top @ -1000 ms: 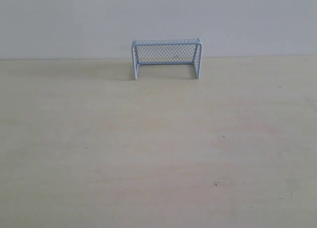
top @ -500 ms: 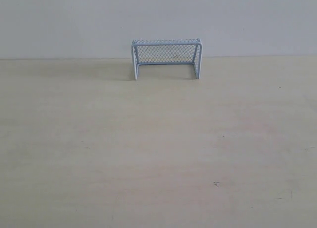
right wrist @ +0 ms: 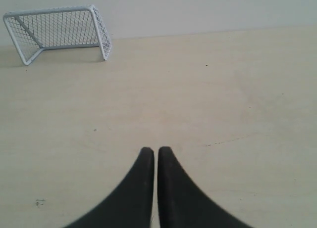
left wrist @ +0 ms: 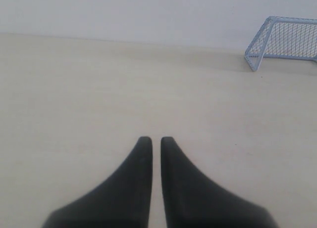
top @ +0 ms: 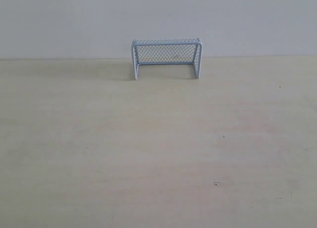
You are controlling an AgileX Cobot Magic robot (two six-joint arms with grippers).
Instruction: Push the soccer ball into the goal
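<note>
The goal [top: 166,58], pale blue-white with fine mesh, stands at the table's far edge against the wall, its mouth facing the camera. It also shows in the left wrist view as the goal [left wrist: 287,40] and in the right wrist view as the goal [right wrist: 57,32]. The soccer ball is not in any view. My left gripper [left wrist: 152,139] is shut with nothing between its black fingers, well short of the goal. My right gripper [right wrist: 155,150] is shut and empty too, also far from the goal. Neither gripper appears in the exterior view.
The pale wooden table [top: 158,149] runs from the front edge to a plain white wall [top: 158,15]. A few small dark specks [top: 216,183] mark the tabletop on the right.
</note>
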